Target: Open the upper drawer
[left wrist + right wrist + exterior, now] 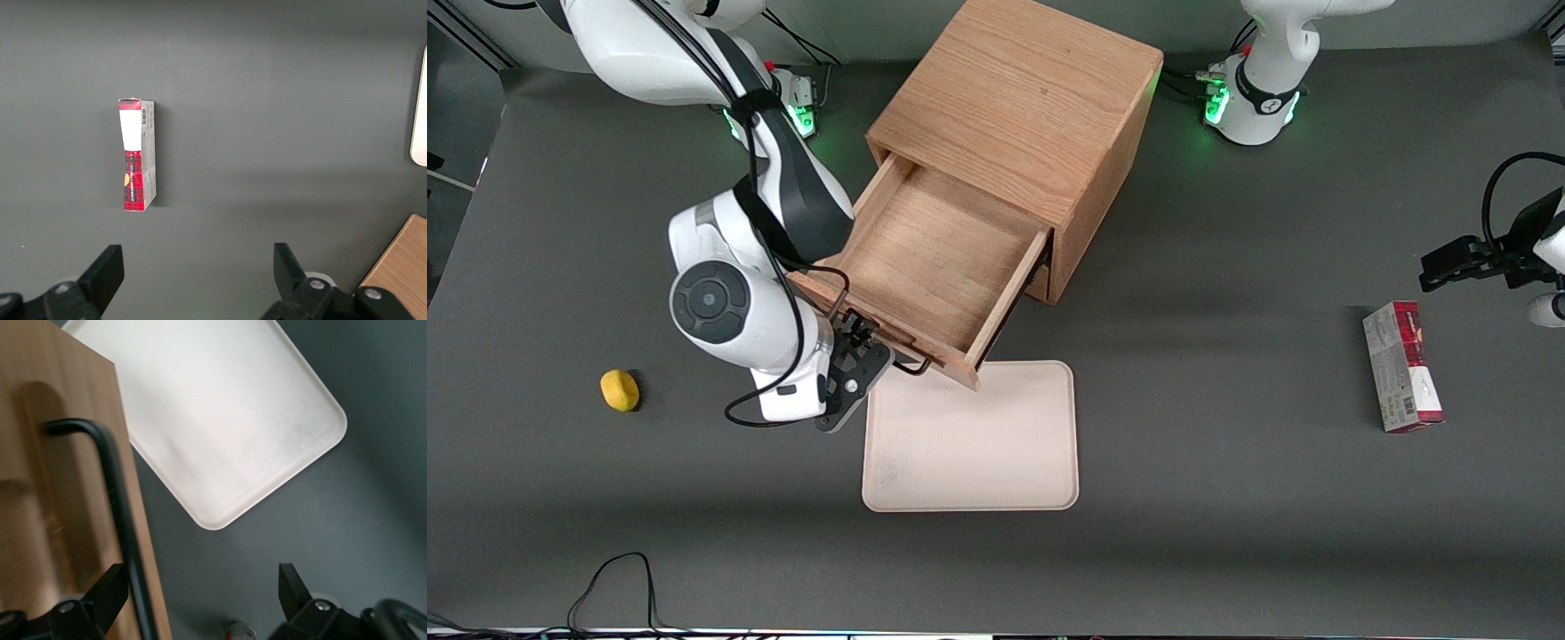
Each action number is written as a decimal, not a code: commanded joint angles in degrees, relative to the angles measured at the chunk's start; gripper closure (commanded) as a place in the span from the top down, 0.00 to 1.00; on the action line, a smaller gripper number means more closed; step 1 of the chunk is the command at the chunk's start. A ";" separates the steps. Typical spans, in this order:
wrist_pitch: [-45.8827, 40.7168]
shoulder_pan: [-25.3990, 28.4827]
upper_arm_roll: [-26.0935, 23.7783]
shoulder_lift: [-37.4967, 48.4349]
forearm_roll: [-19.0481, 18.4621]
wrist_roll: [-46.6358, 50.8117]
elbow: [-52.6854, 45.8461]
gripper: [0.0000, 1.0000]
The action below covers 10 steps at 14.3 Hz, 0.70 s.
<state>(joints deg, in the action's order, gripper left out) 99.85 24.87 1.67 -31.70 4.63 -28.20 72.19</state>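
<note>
Front view has the upper drawer (938,267) pulled well out of the wooden cabinet (1018,107), its bare oak floor showing and nothing lying inside, and its front panel sits over the edge of the cream tray (971,437) that lies on the grey table (1227,444) nearer the camera. Right at that front panel sits the gripper (860,356), down by the end of the long black wire handle (911,366) toward the working arm's end of the table. From the right wrist camera the gripper (200,603) has its two black fingers (293,587) spread wide apart, and the handle (117,513) runs just beside one of them, not pinched by the pair, with the drawer's oak face (60,520) beside it and the tray (220,413) below. Off toward the working arm's end, a small yellow object (620,389) rests alone on the table, and toward the parked arm's end a red and grey carton (1401,366) lies flat, seen too by the left wrist camera (137,155)
</note>
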 commanded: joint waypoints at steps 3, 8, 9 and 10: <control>-6.86 -0.53 0.00 1.46 -0.94 -0.37 -6.89 1.00; -9.57 -0.97 5.26 8.49 -1.29 9.07 -6.63 1.00; -11.24 -1.05 6.23 9.54 -1.37 13.82 -6.54 1.00; -12.21 -1.06 7.98 10.60 -1.29 17.61 -6.54 1.00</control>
<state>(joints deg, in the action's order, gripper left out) 89.93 23.87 7.63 -23.81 3.91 -18.33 65.02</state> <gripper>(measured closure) 0.000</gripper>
